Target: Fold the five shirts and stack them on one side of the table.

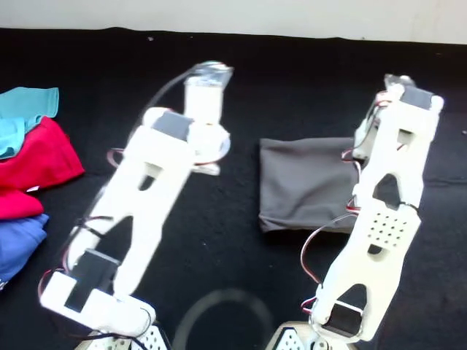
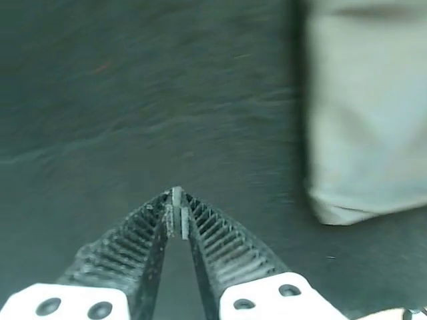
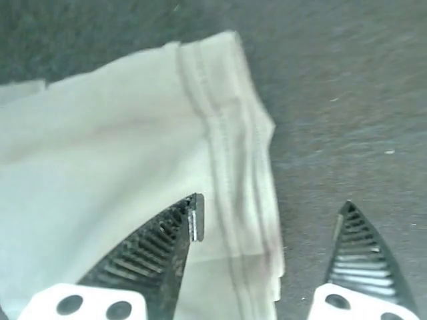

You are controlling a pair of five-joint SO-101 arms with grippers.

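Grey shirt and right fingers: the grey shirt lies folded flat on the black table. The right gripper hangs over the shirt's hemmed edge with its fingers spread wide and nothing held. One fingertip is above the cloth and the other is above bare table just beside the shirt. Whether either one touches the cloth cannot be told.

Grey shirt and left fingers: the left gripper is apart from the grey shirt, over bare table off the shirt's opposite side edge. Its fingers are pressed together at the tips with nothing between them.

Hidden or unclear: in the high view the right arm covers the grey shirt's edge on that side, and the fingers at the arm's far end are hard to make out there. The left wrist view shows one blurred corner of the shirt, with the remainder cut off. The right wrist view cuts off everything but the part of the shirt around the hem.

Other shirts: a teal shirt, a red shirt and a blue shirt lie well apart from the grey shirt, beyond the left arm. They are a loose, overlapping, unfolded heap, partly cut off by the picture's edge.

Look of the grey shirt: it is plain grey and roughly rectangular, with a smooth top face. Several layers stack up at the hem, which carries parallel lines of stitching and runs slightly wavy. The layers do not line up exactly at the corner.
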